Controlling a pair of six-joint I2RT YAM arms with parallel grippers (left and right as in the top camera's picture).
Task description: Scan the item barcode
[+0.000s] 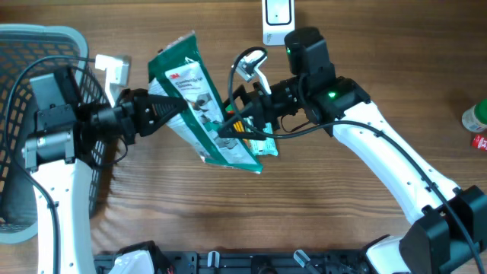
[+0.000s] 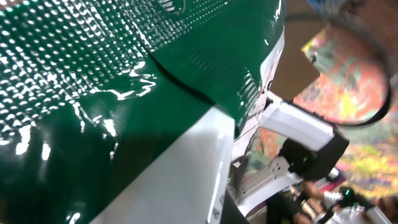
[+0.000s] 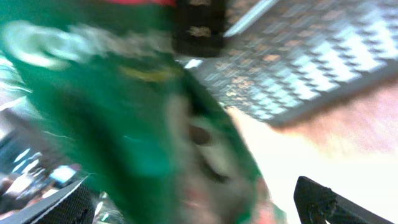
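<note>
- The grey mesh basket (image 1: pixel 46 30) stands at the left edge of the wooden table (image 1: pixel 304 198), and every place below is given from it
- The green 3M package (image 1: pixel 202 99) is held up off the table just to the right of the basket; it is tilted, with its top corner toward the far edge and its lower end toward the near edge
- The left gripper (image 1: pixel 169 114) sits between the basket and the package, its fingers closed on the package edge that faces the basket
- In the left wrist view the glossy green and white film of the package (image 2: pixel 93 93) fills about the left two thirds of the frame, pressed up close to the camera
- The right gripper (image 1: pixel 240 129) is on the side of the package away from the basket, right up against its lower end
- In the right wrist view the two fingers (image 3: pixel 323 199) stand wide apart and clamp nothing
- In that same view the package (image 3: pixel 124 124) is a green blur ahead of the fingers, with the basket's mesh (image 3: pixel 311 62) behind it
- Whether either fingertip touches the film cannot be told
- A white device (image 1: pixel 278 19) lies at the far edge of the table, further from the basket than the package is
- A green-and-white bottle (image 1: pixel 475 118) and a small red item (image 1: pixel 479 141) sit at the table edge opposite the basket, well apart from everything else
</note>
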